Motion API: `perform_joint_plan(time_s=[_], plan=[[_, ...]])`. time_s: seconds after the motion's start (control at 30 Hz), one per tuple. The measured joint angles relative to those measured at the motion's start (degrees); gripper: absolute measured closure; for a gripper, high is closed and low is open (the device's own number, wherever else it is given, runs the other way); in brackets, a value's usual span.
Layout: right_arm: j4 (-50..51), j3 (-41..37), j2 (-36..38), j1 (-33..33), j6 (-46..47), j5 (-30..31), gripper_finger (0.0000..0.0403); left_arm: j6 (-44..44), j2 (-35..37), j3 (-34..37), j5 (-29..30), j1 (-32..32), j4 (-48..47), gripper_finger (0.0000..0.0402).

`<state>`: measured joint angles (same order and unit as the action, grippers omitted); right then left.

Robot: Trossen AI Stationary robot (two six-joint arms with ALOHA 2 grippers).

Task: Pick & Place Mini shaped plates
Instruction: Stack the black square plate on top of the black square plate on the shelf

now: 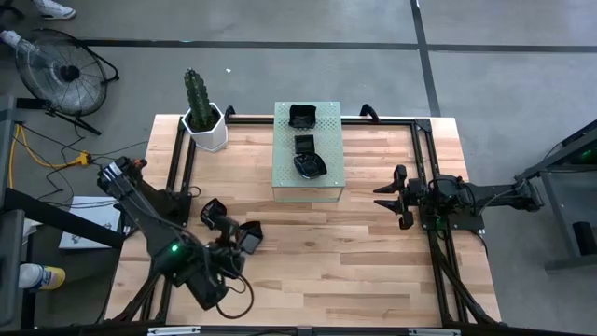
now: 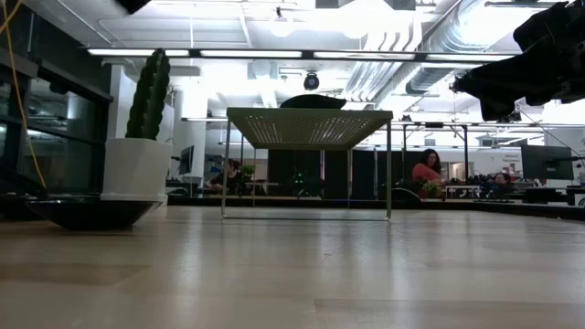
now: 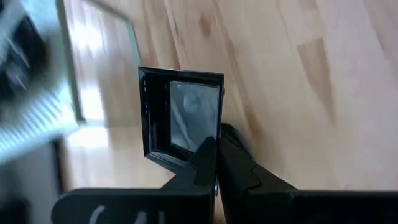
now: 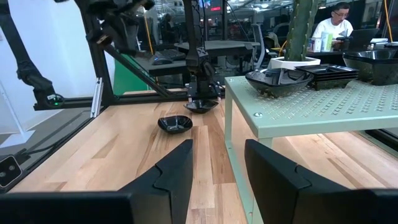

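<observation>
Left tool point(image 3: 216, 163) clenched on square plate point(image 3: 181, 116) rim, left of green block point(image 1: 309, 149); right tool point(image 4: 217, 165) released, right of block.

The wooden table point(image 1: 373, 252) bears a green perforated stand point(image 1: 309, 182), cactus pot point(image 1: 206, 129) and black plates point(image 1: 216, 211).

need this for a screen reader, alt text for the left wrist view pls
The left gripper is shut on the rim of a square black plate, glossy and tilted over the pale wooden table. A pale green edge shows blurred at one side.
</observation>
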<state>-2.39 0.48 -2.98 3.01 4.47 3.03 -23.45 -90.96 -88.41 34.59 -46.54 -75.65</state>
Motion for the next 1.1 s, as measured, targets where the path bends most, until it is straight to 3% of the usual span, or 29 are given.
perform_joint_plan(time_s=[0.17,0.37,0.73,1.1], plan=[[0.0,0.0,0.0,0.0,0.0,0.0,0.0263,18.9,0.0,-1.4,0.9,4.4,4.5,0.0401],[0.0,0.0,0.0,0.0,0.0,0.0,0.0263,33.9,0.0,-2.0,-0.5,11.3,8.6,0.0401],[0.0,0.0,0.0,0.0,0.0,0.0,0.0263,51.6,0.0,-2.0,-5.6,22.9,10.2,0.0401],[0.0,0.0,0.0,0.0,0.0,0.0,0.0263,71.3,1.7,-2.0,-11.9,30.5,13.5,0.0401]])
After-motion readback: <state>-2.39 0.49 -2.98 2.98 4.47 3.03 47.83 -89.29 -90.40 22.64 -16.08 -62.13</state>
